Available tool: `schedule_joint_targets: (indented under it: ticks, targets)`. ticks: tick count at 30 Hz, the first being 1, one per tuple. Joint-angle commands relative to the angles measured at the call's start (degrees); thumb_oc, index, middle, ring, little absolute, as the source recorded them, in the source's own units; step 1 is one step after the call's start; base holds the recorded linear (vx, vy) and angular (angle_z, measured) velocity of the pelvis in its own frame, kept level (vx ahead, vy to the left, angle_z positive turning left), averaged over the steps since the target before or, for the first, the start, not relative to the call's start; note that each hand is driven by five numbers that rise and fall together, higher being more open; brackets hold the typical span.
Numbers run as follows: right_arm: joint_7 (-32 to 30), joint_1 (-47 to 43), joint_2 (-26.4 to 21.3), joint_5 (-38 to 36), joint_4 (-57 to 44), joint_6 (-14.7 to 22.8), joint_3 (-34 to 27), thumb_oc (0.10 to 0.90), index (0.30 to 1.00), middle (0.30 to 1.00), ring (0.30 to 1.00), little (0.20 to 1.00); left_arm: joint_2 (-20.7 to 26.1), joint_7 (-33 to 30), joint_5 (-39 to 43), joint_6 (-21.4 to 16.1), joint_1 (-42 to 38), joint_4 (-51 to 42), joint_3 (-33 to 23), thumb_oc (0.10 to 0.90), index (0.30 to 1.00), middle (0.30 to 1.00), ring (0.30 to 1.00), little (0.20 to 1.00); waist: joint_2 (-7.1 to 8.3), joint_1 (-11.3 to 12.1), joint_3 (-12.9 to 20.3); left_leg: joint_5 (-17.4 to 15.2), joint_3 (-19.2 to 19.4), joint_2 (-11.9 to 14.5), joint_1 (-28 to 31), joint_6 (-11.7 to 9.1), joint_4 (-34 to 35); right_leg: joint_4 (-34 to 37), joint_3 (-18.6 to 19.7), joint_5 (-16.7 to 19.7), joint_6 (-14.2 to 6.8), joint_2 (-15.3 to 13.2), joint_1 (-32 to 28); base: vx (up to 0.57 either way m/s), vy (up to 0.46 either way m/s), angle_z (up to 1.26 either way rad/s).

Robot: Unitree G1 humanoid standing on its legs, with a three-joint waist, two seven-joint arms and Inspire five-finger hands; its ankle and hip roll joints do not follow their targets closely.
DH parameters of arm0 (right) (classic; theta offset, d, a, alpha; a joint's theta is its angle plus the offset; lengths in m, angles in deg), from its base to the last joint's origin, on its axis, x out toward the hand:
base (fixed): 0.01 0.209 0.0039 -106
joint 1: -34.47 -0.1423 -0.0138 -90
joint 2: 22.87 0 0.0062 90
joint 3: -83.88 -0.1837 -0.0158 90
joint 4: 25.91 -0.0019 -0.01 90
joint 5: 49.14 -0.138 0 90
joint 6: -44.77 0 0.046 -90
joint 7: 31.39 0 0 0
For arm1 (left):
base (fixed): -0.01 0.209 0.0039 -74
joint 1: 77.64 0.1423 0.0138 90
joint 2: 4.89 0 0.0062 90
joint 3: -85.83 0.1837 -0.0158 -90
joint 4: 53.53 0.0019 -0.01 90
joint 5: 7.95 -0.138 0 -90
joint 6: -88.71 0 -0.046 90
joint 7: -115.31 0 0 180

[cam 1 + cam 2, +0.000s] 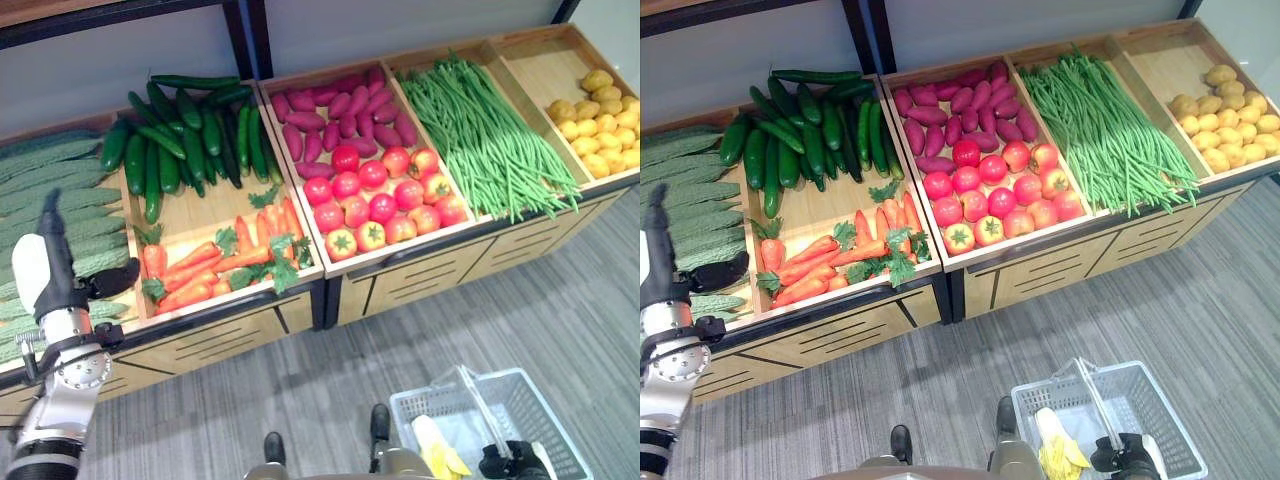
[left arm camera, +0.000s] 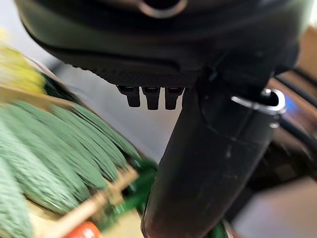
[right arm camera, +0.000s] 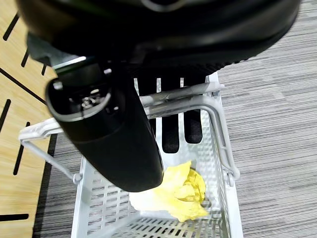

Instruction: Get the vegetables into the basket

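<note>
From the eye views, we are hovering our left hand [image 1: 60, 275] over the bitter gourds [image 1: 50, 175] beside the carrots [image 1: 190, 270]; our right hand [image 1: 1125, 455] is gripping the basket's handle [image 1: 1095, 400]. In the wrist views, we are seeing the left hand's fingers [image 2: 151, 96] open, holding nothing; the basket [image 3: 218, 148] is holding one yellow leafy vegetable [image 3: 181, 193]; any swing could be tipping it; the basket's near end is cut off.

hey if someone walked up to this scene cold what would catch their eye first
Probably the red tomatoes massed in the middle bin of the wooden produce stand, with purple sweet potatoes behind them and long green beans in the next bin. Then the grey basket hanging above the floor, its handle held by the right hand, a yellow-white leafy vegetable already inside.
</note>
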State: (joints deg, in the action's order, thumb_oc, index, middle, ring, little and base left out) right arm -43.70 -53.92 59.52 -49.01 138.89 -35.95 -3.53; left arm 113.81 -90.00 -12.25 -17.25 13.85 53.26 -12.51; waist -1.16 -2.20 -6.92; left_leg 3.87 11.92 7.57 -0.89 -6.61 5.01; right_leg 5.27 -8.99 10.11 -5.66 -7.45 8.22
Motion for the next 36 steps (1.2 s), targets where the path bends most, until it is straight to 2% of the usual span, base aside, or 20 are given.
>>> schedule_joint_targets:
  ticks: [1, 2, 3, 4, 8, 9, 13, 15, 18, 20, 24, 36]
  targets:
    - [0.0, -1.7, -3.3, 0.0, -0.5, 2.3, 0.6, 0.400, 0.300, 0.300, 0.300, 0.300, 7.6, 6.1, 6.0, -6.1, -5.5, -1.5, -2.6, 0.900, 1.000, 1.000, 1.000, 1.000, 2.11, -1.0, 2.1, 2.0, -0.7, 1.6, -2.9, -2.4, 0.0, -0.3, 0.1, -1.9, -5.6, -4.4, -3.1, 0.00, 0.018, -0.06]
    - [0.5, -1.5, -3.3, -0.1, -0.8, 2.3, 0.8, 0.400, 0.300, 0.300, 0.300, 0.300, 8.8, 7.2, 6.5, -6.0, -5.9, -0.7, -2.1, 0.900, 1.000, 1.000, 1.000, 1.000, 2.17, -1.1, 2.1, 2.0, -0.6, 1.6, -2.8, -2.4, 0.0, -0.3, 0.2, -1.8, -5.6, -4.4, -3.0, -0.01, 0.024, -0.12]
    - [1.2, -1.6, -3.7, 0.3, -1.2, 2.4, 1.1, 0.400, 0.300, 0.300, 0.300, 0.300, 13.1, 11.3, 5.8, -5.3, -8.1, -0.9, 1.7, 0.900, 1.000, 1.000, 1.000, 1.000, 1.95, -1.6, 2.2, 2.0, -0.3, 1.7, -2.9, -2.4, 0.0, -0.3, 0.5, -1.6, -5.8, -4.4, -2.7, -0.01, 0.016, -0.14]
    - [1.2, -1.5, -3.7, 0.3, -1.2, 2.4, 1.0, 0.400, 0.300, 0.300, 0.300, 0.300, 13.1, 11.3, 5.9, -5.4, -8.4, -0.8, 2.0, 0.900, 1.000, 1.000, 1.000, 1.000, 1.99, -1.6, 2.2, 2.1, -0.3, 1.7, -2.9, -2.4, 0.0, -0.3, 0.5, -1.6, -5.8, -4.4, -2.7, -0.01, 0.017, -0.13]
    - [2.0, -1.8, -3.9, 0.4, -1.4, 2.6, 1.4, 0.400, 0.300, 0.300, 0.300, 0.300, 19.0, 15.2, 2.1, -4.9, -12.1, -0.3, 8.2, 0.900, 1.000, 1.000, 1.000, 1.000, 1.83, -2.2, 2.0, 2.0, -0.1, 1.6, -3.0, -2.4, 0.0, -0.3, 0.8, -1.4, -5.9, -4.5, -2.4, -0.01, 0.015, -0.08]
    - [2.1, -2.0, -4.0, 0.7, -1.6, 2.7, 1.7, 0.400, 0.300, 0.300, 0.300, 0.300, 21.5, 16.6, -0.4, -5.0, -15.1, -0.1, 12.6, 0.900, 1.000, 1.000, 1.000, 1.000, 1.72, -2.4, 1.8, 2.0, 0.0, 1.5, -3.1, -2.4, 0.0, -0.3, 1.0, -1.2, -6.0, -4.5, -2.2, 0.00, 0.000, 0.00]
    - [2.2, -3.0, -4.0, 0.9, -1.9, 2.8, 2.8, 0.400, 0.300, 0.300, 0.300, 0.300, 21.9, 18.0, -3.2, -4.4, -19.8, 3.9, 19.4, 0.900, 1.000, 1.000, 1.000, 1.000, 1.63, -3.1, 1.4, 2.2, 0.3, 1.5, -3.7, -2.4, 0.0, -0.3, 1.4, -0.7, -6.2, -4.6, -1.3, -0.01, 0.003, -0.02]
    - [2.3, -3.2, -4.0, 0.8, -1.9, 2.8, 2.8, 0.400, 0.300, 0.300, 0.300, 0.300, 22.0, 18.2, -3.8, -4.2, -20.9, 4.5, 20.7, 0.900, 1.000, 1.000, 1.000, 1.000, 1.64, -3.1, 1.3, 2.2, 0.4, 1.5, -3.8, -2.4, 0.0, -0.3, 1.6, -0.6, -6.2, -4.6, -1.0, -0.02, 0.011, -0.17]
    - [1.8, -3.9, -4.2, 0.6, -2.4, 3.0, 3.1, 0.400, 0.300, 0.300, 0.300, 0.300, 21.8, 17.3, -9.2, -3.3, -24.5, 7.5, 24.9, 0.900, 1.000, 1.000, 1.000, 1.000, 1.84, -3.5, 0.6, 2.5, 0.8, 1.6, -4.5, -2.3, 0.0, -0.3, 2.2, -0.2, -6.3, -4.4, 0.3, -0.02, 0.011, -0.07]
    - [1.8, -4.1, -4.2, 0.6, -2.1, 2.9, 3.1, 0.400, 0.300, 0.300, 0.300, 0.300, 21.2, 16.9, -9.9, -2.9, -25.2, 8.2, 25.4, 0.900, 1.000, 1.000, 1.000, 1.000, 1.85, -3.5, 0.5, 2.6, 0.8, 1.6, -4.6, -2.3, 0.0, -0.4, 2.2, -0.2, -6.3, -4.5, 0.5, -0.01, 0.007, -0.02]
    - [1.2, -4.9, -4.6, 0.7, -1.9, 2.6, 3.5, 0.400, 0.300, 0.300, 0.300, 0.300, 17.0, 13.5, -11.5, -0.6, -28.2, 14.6, 25.5, 0.900, 1.000, 1.000, 1.000, 1.000, 2.01, -3.7, -0.4, 2.9, 1.2, 1.7, -5.5, -2.2, 0.0, -0.4, 2.8, 0.2, -6.2, -4.3, 1.9, -0.02, 0.010, -0.02]
    - [0.7, -5.0, -4.7, 1.0, -1.5, 2.4, 3.2, 0.400, 0.300, 0.300, 0.300, 0.300, 15.0, 12.3, -11.9, 0.3, -28.5, 15.2, 24.2, 0.900, 1.000, 1.000, 1.000, 1.000, 2.18, -4.0, -0.7, 2.8, 1.7, 1.9, -5.4, -2.2, 0.0, -0.4, 3.6, 0.1, -6.0, -4.1, 2.4, 0.00, 0.003, -0.05]
